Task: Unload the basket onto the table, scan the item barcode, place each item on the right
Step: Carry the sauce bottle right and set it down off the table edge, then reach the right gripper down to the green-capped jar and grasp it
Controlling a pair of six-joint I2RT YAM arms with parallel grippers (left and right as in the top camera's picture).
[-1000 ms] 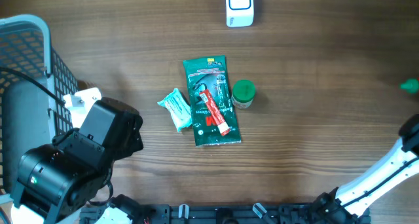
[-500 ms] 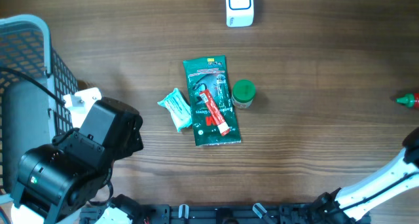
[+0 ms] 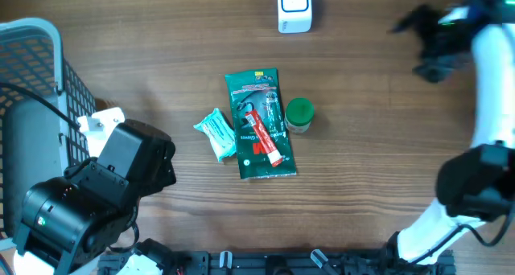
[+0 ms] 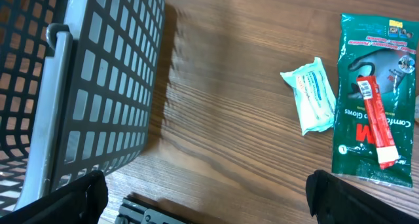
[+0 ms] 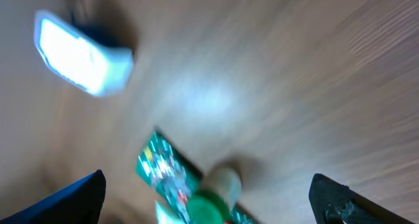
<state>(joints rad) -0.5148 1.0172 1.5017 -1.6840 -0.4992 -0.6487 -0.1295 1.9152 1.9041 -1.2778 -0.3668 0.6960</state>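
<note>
with the left gripper (image 4: 208,196) and right gripper (image 5: 209,196) both open and empty, the glove pack (image 3: 260,124) lies flat mid-table between wipes (image 3: 217,134) and jar (image 3: 299,114); likely light, floppy, slick, best pinched at an edge.

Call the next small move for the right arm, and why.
Probably lower the right end effector toward the green-capped jar. The end effector is open and empty, up near the scanner, and nothing is held for scanning yet. The jar is the item nearest to it, right beside the glove pack, with its cap exposed from above.
</note>
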